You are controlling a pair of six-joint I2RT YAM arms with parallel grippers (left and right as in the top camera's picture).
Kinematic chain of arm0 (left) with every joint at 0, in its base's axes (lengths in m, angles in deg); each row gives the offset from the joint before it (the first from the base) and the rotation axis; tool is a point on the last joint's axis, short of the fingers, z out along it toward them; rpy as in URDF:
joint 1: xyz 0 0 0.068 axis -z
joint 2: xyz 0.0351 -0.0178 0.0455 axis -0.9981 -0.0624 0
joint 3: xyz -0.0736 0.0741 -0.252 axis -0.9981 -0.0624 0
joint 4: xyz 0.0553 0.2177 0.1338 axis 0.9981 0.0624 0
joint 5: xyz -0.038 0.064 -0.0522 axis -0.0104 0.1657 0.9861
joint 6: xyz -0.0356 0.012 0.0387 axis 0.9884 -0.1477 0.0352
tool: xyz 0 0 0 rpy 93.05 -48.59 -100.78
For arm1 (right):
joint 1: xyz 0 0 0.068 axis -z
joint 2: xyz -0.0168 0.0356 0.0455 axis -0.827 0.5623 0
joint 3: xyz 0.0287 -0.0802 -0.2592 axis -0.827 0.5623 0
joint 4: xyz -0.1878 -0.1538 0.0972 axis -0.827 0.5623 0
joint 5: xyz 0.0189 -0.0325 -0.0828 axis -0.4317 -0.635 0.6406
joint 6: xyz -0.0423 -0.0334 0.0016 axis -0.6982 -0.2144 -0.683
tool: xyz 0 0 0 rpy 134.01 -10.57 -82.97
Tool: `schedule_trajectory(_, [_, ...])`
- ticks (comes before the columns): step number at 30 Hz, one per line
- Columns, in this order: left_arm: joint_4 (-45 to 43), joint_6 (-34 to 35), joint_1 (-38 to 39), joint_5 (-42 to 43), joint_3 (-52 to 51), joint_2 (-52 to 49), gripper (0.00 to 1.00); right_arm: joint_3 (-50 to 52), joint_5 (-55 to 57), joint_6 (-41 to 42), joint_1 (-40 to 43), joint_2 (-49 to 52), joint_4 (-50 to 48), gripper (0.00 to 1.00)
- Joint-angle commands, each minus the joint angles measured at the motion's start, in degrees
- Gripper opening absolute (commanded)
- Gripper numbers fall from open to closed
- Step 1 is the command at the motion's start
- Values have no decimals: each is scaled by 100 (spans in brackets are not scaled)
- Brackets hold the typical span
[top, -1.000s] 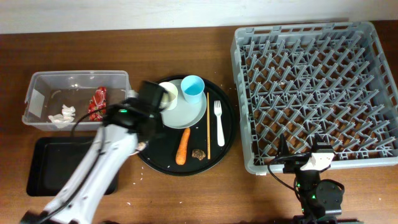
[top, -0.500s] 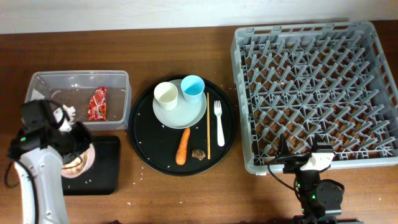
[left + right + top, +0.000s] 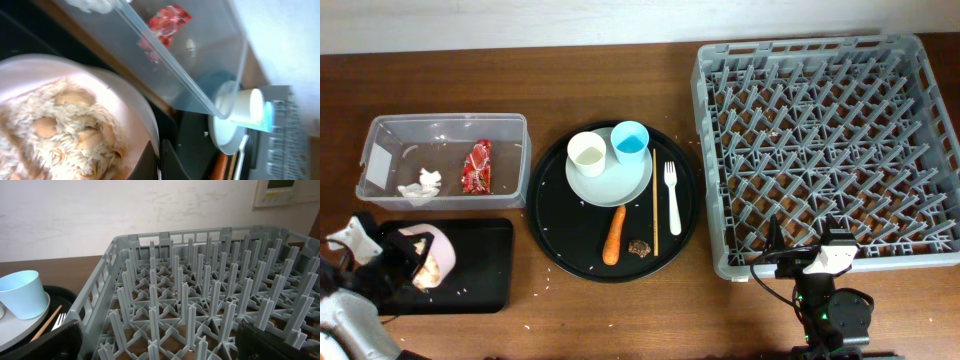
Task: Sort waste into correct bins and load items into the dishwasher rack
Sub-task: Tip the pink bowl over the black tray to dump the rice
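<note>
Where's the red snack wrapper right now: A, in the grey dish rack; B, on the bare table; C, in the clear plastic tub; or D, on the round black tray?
C: the red wrapper lies inside the clear tub, next to the crumpled tissue.

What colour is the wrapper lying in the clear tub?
Red: the snack wrapper in the clear tub shows best in the overhead view.
</note>
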Motion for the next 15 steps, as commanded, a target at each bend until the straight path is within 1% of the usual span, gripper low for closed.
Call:
schedule_trajectory(1, [-350,-428,-269,1268,-446,61,0,37,66,22,-31,-33,26,99])
schedule_trajectory(2, [-358,-586,-267,1467,-485,61,0,37,66,24,-31,-33,26,99])
schedule_trajectory(5, [-345,-970,-267,2599,-533,61,0,37,66,22,-31,-33,26,99])
schedule_trajectory(7, [-352,-997,-269,2721,-540,61,0,37,66,22,-31,-33,26,99])
schedule_trajectory(9, [-352,-1191,-267,2726,-544,61,0,37,66,22,-31,-33,26,99])
schedule_trajectory(10, [-350,-1292,-269,2839,-560,61,0,37,66,24,-31,-33,26,99])
schedule_trajectory(11, [-352,-1438,-269,3136,-568,61,0,37,66,22,-31,-33,26,99])
schedule_trajectory(12, [-356,-1440,-269,3366,-568,61,0,37,66,22,-31,-33,26,99])
schedule_trajectory(15, [-293,-1434,-269,3493,-568,61,0,37,66,22,-31,-33,26,99])
